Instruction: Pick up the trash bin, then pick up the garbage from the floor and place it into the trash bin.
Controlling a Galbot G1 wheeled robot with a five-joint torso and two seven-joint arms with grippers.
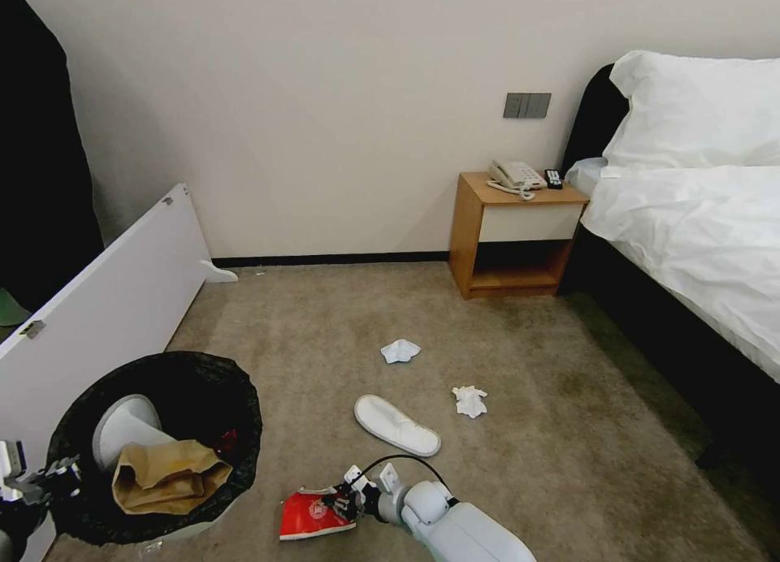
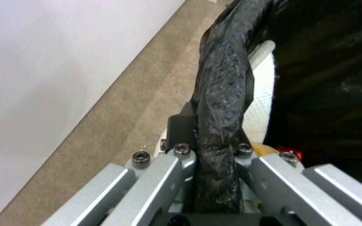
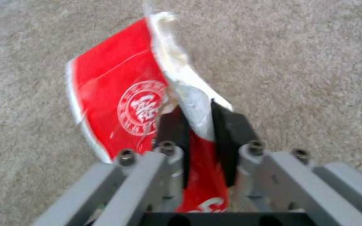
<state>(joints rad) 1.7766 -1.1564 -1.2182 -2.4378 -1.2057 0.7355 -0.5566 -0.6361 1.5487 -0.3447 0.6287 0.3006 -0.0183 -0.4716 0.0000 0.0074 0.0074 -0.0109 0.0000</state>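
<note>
The trash bin (image 1: 89, 399), lined with a black bag, hangs at the lower left with my left gripper (image 1: 61, 470) shut on its bag-covered rim (image 2: 221, 103). Inside it lie a white slipper (image 1: 122, 428), a brown paper bag (image 1: 166, 477) and something red (image 1: 226, 442). My right gripper (image 1: 340, 503) is shut on the red snack packet (image 1: 313, 515), pinching its torn edge (image 3: 189, 100) just above the floor (image 1: 528, 432). On the carpet lie a second white slipper (image 1: 396, 425) and two crumpled tissues (image 1: 400, 351) (image 1: 470, 401).
A white board (image 1: 106, 310) leans along the left beside the bin. A wooden nightstand (image 1: 516, 237) with a phone stands against the far wall. The bed (image 1: 699, 237) with its dark frame runs down the right side. Open carpet lies between them.
</note>
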